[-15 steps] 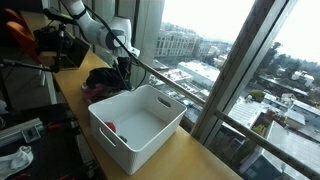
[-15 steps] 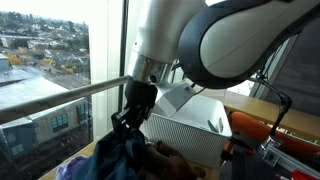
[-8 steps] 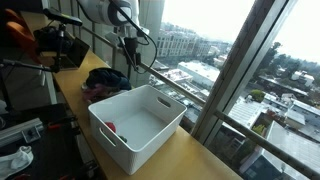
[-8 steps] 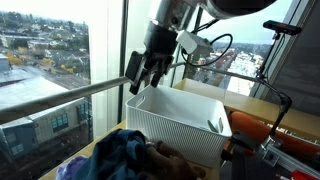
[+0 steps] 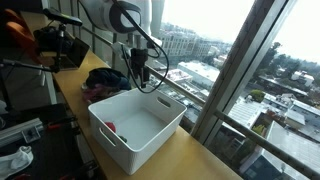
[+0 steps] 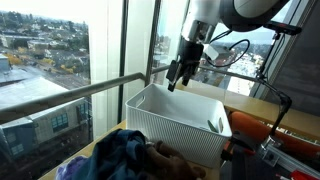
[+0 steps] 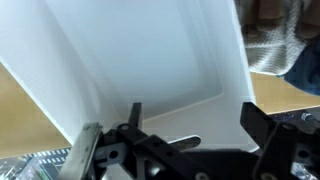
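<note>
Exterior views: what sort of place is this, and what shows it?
Probably a high-floor office or lab: tall glass windows overlook city rooftops, and a long wooden counter holds a white plastic bin.

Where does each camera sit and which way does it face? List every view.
Exterior view: beyond the white bin's end, facing along the counter; arm and gripper above the bin.
Exterior view: low behind the clothes pile, facing the bin; arm, gripper.
Wrist view: looks down into the bin; open gripper.
Shared: bin, gripper.

Wrist view's blurry here: white bin (image 7: 150,60) runs off the top edge, clothes pile (image 7: 285,45) clipped at the right.
</note>
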`<state>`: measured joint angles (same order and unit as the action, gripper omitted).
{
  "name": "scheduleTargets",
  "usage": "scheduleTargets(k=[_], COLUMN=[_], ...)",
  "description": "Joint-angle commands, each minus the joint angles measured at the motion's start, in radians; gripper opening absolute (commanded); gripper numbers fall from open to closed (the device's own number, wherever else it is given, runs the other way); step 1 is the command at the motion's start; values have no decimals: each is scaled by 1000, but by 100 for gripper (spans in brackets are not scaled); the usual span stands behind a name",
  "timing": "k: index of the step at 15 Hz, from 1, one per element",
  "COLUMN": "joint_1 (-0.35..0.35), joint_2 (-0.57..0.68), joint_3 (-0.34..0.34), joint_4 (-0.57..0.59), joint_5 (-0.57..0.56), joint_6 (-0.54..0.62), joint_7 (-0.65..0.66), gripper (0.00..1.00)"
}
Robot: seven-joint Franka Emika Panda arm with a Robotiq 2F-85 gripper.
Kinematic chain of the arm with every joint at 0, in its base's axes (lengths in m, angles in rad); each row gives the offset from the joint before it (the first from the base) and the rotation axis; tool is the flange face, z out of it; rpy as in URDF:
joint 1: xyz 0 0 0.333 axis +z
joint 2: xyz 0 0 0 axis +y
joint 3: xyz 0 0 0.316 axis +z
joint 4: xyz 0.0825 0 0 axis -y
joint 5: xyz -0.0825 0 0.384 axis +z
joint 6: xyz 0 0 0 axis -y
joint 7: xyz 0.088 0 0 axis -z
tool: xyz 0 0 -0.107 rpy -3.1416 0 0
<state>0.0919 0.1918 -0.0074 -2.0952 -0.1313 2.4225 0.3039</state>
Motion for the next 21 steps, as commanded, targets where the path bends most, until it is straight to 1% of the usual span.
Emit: scheduleTargets(k=[1, 5, 9, 13, 18, 20, 21], joint_1=[-49, -100, -138, -148, -132, -126, -122], joint_2=[-21, -6, 51, 122, 192, 205, 212], joint_3=[-36, -74, -102, -118, -121, -120, -120], joint_4=[-105, -199, -288, -331, -334, -332, -329], joint_5=[-22, -37, -52, -53, -45, -42, -41], joint_6=[38, 88, 178, 256, 313, 323, 327], joint_7=[-47, -105, -160, -190, -204, -204, -201], gripper=[100, 100, 100, 100, 100, 74, 68])
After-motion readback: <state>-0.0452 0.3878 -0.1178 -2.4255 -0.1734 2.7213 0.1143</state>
